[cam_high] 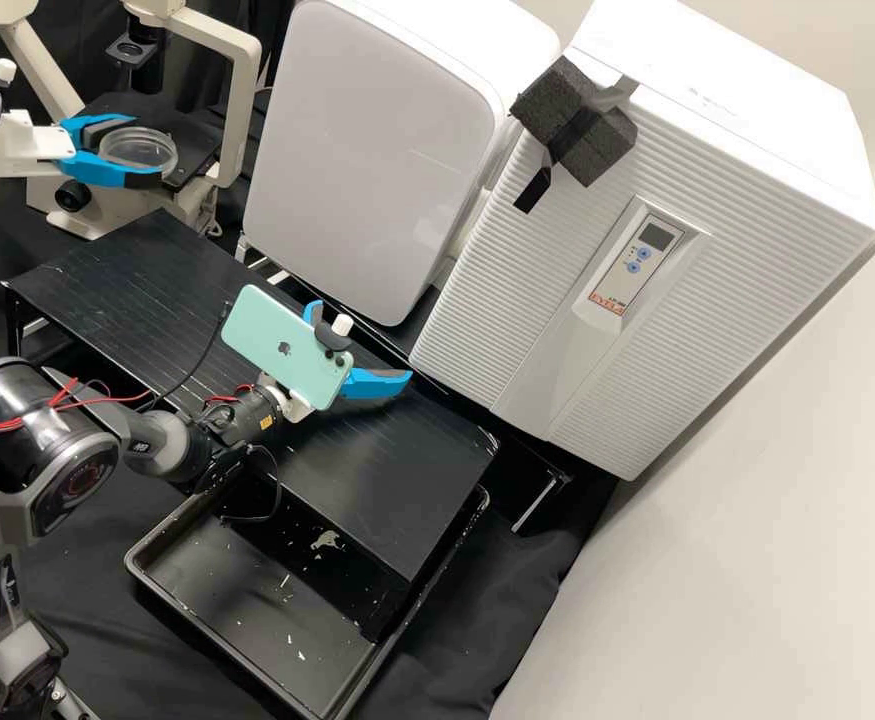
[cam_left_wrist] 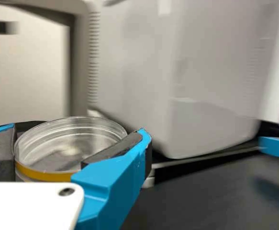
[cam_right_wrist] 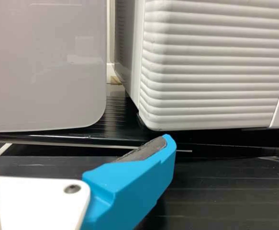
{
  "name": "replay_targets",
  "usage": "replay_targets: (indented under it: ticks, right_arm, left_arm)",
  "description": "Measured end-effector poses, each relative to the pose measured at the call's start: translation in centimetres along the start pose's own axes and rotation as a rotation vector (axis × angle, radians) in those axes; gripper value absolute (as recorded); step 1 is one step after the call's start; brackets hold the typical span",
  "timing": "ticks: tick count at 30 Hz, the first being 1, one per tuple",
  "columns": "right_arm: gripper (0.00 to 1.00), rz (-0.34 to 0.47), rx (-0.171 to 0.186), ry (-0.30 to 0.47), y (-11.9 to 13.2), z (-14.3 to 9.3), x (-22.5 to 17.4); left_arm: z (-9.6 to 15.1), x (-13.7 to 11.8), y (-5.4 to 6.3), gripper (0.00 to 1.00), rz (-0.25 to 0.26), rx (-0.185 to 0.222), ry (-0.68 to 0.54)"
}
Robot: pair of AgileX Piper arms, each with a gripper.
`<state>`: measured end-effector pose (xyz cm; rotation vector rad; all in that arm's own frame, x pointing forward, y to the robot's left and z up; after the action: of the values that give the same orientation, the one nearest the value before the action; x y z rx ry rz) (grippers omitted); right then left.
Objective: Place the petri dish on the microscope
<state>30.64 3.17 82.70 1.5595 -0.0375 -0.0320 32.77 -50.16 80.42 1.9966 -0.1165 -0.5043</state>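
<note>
Towards ten o'clock in the high view, the left gripper (cam_high: 147, 150) has its fingers parted by the width of the petri dish (cam_high: 137, 148), clasping it from both sides. The dish sits at the microscope (cam_high: 244, 100), whose upright rises at the dish's two o'clock; I cannot tell if dish and stage (cam_high: 193, 152) touch. Near the clock's centre, the right gripper (cam_high: 360, 342) has its fingers spread wide, holding nothing

Microscope (cam_high: 241, 112) top, seemingly beyond view
</note>
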Motion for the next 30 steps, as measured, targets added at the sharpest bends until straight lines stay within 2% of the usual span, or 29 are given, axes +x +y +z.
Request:
replay_targets:
  ticks: [4,8,11,26,30]
  right_arm:
    - [1.0,0.0,0.0,0.0,0.0,0.0,0.0]
    - [1.0,0.0,0.0,0.0,0.0,0.0,0.0]
    - [1.0,0.0,0.0,0.0,0.0,0.0,0.0]
    - [1.0,0.0,0.0,0.0,0.0,0.0,0.0]
    - [1.0,0.0,0.0,0.0,0.0,0.0,0.0]
  left_arm:
    - [-2.7,0.1,-0.5,0.0,-0.013,-0.036,0.11]
    - [-4.2,0.5,-0.9,0.0,-0.038,-0.031,0.158]
    - [-4.7,1.0,-0.6,0.0,-0.026,-0.023,0.168]
    - [-7.0,4.6,1.3,0.0,-0.054,0.017,0.244]
    - [-7.5,5.5,1.4,0.0,-0.058,0.022,0.251]
